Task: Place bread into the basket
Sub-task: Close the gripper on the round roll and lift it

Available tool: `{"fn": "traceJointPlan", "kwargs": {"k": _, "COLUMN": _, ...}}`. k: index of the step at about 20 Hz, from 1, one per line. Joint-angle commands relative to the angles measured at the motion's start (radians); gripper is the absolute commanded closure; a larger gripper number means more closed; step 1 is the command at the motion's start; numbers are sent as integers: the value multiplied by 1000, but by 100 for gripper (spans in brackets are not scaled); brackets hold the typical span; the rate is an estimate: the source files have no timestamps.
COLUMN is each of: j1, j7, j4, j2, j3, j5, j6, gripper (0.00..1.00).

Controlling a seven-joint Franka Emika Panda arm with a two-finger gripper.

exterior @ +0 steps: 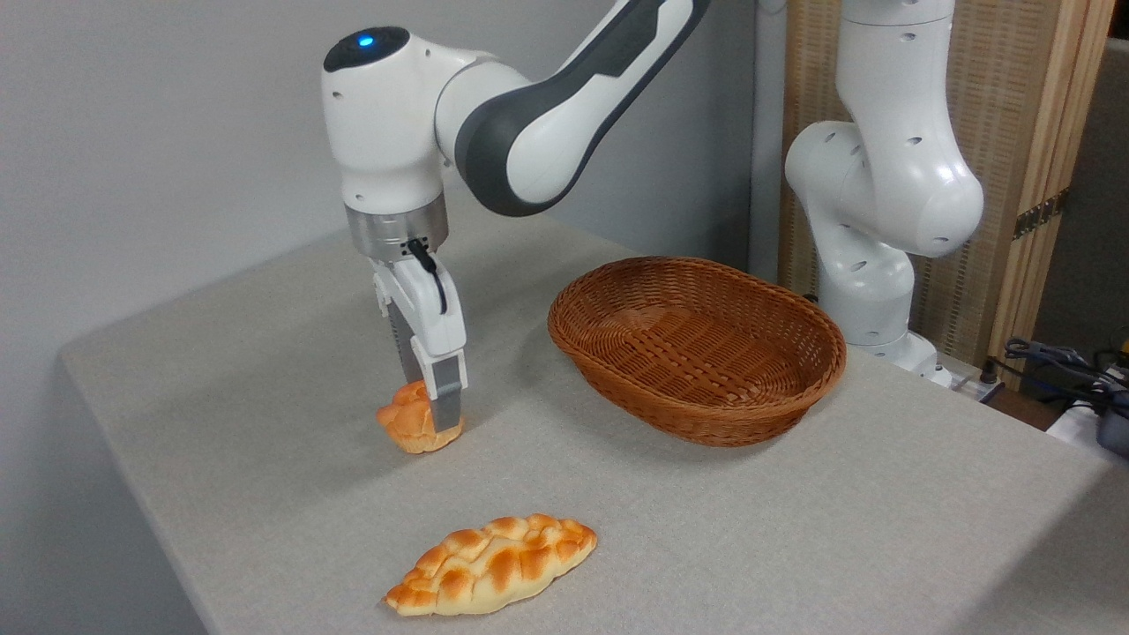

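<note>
Spreading across most of the view, the grey cloth-covered desk [794, 529] carried everything that mattered, with the white arm [529, 115] reaching over it from its base at the right rear. On the right half of the desk sat the basket [706, 414], an oval of reddish-brown wicker with flared sides, its woven floor bare and nothing inside it. Near the front edge lay a braided loaf [494, 564], long and flat, well apart from both the basket and the arm, and no part of the job as I read it. Left of the basket, the gripper [432, 414] pointed straight down with its fingers lowered around the bread [407, 425], the small knotted bun with a glossy orange crust; one finger showed in front of the bun on its right side and the other stood behind it. The fingers stood open around the bun, so I judged them not yet clamped on it, though the far side was hidden. The bun rested on the desk. By my reading, the grasp step was at hand, and the carry had not begun. The next move would call for closing the fingers on the bun, a straight lift high enough to clear the near rim of the basket, a sweep rightward over its middle, then a release above the woven floor. A soft bun could slip or squash, so a steady grip would matter.
</note>
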Motion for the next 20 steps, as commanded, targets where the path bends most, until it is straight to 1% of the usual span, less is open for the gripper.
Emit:
{"fn": "traceJointPlan", "kwargs": {"k": 1, "j1": -14, "j7": 11, "j4": -1, "j2": 20, "j3": 8, "j5": -1, "j6": 45, "gripper": 0}}
{"fn": "traceJointPlan", "kwargs": {"k": 3, "j1": -26, "j7": 13, "j4": -1, "j2": 30, "j3": 9, "j5": 2, "j6": 47, "gripper": 0}}
{"fn": "traceJointPlan", "kwargs": {"k": 4, "j1": -28, "j7": 14, "j4": -1, "j2": 35, "j3": 9, "j5": 7, "j6": 47, "gripper": 5}}
{"fn": "traceJointPlan", "kwargs": {"k": 5, "j1": -28, "j7": 19, "j4": 1, "j2": 35, "j3": 8, "j5": 7, "j6": 47, "gripper": 19}}
{"fn": "traceJointPlan", "kwargs": {"k": 6, "j1": -29, "j7": 25, "j4": 1, "j2": 35, "j3": 8, "j5": 7, "j6": 47, "gripper": 38}}
{"fn": "traceJointPlan", "kwargs": {"k": 7, "j1": -28, "j7": 31, "j4": 1, "j2": 35, "j3": 8, "j5": 7, "j6": 45, "gripper": 54}}
{"fn": "traceJointPlan", "kwargs": {"k": 8, "j1": -29, "j7": 37, "j4": 1, "j2": 35, "j3": 9, "j5": 7, "j6": 45, "gripper": 62}}
{"fn": "traceJointPlan", "kwargs": {"k": 9, "j1": -29, "j7": 41, "j4": 2, "j2": 35, "j3": 9, "j5": 7, "j6": 45, "gripper": 67}}
{"fn": "traceJointPlan", "kwargs": {"k": 11, "j1": -29, "j7": 41, "j4": 2, "j2": 35, "j3": 9, "j5": 7, "j6": 43, "gripper": 69}}
{"fn": "traceJointPlan", "kwargs": {"k": 13, "j1": -39, "j7": 41, "j4": 2, "j2": 35, "j3": 9, "j5": 6, "j6": 42, "gripper": 68}}
{"fn": "traceJointPlan", "kwargs": {"k": 16, "j1": -39, "j7": 41, "j4": 4, "j2": 32, "j3": 9, "j5": 7, "j6": 39, "gripper": 68}}
{"fn": "traceJointPlan", "kwargs": {"k": 18, "j1": -39, "j7": 42, "j4": 7, "j2": 18, "j3": 9, "j5": 7, "j6": 27, "gripper": 68}}
{"fn": "traceJointPlan", "kwargs": {"k": 20, "j1": -39, "j7": 42, "j4": 10, "j2": -18, "j3": 9, "j5": 7, "j6": -19, "gripper": 68}}
